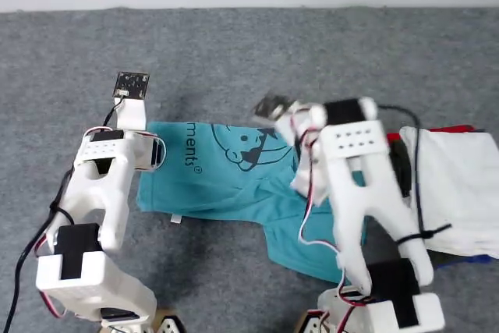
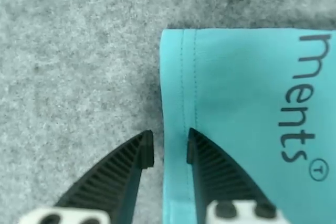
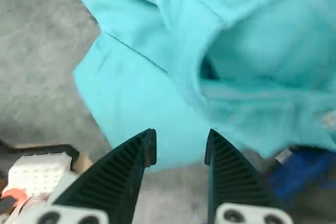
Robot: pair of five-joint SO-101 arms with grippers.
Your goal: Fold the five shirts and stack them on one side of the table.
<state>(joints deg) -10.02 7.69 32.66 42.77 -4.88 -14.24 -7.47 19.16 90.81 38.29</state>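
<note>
Shirt (image 1: pixel 226 185), teal, lies half spread mid-frame on the grey table (image 1: pixel 234 52), its lower right part crumpled. We judge it light, limp and quick to bunch. Right jaws hang parted and empty over that crumple. Left jaws, slightly parted and empty, straddle the left hem, a sound place to pinch.

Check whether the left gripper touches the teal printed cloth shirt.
Cannot tell: left wrist view shows left gripper astride the teal shirt at its hem; height unclear.
</note>
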